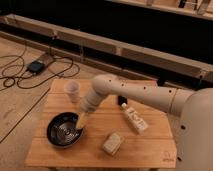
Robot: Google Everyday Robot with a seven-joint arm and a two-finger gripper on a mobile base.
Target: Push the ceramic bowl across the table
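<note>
The ceramic bowl (64,130) is round, shallow and glossy black with pale rings inside. It sits on the front left part of the light wooden table (145,145). My arm reaches in from the right and bends down over the table. My gripper (80,121) points down at the bowl's right rim and is well above it.
A small pale cup (72,90) stands behind the bowl at the back left. A white packaged item (135,118) lies right of centre, and a tan block (113,142) lies near the front. Cables and a dark box (36,66) lie on the floor to the left.
</note>
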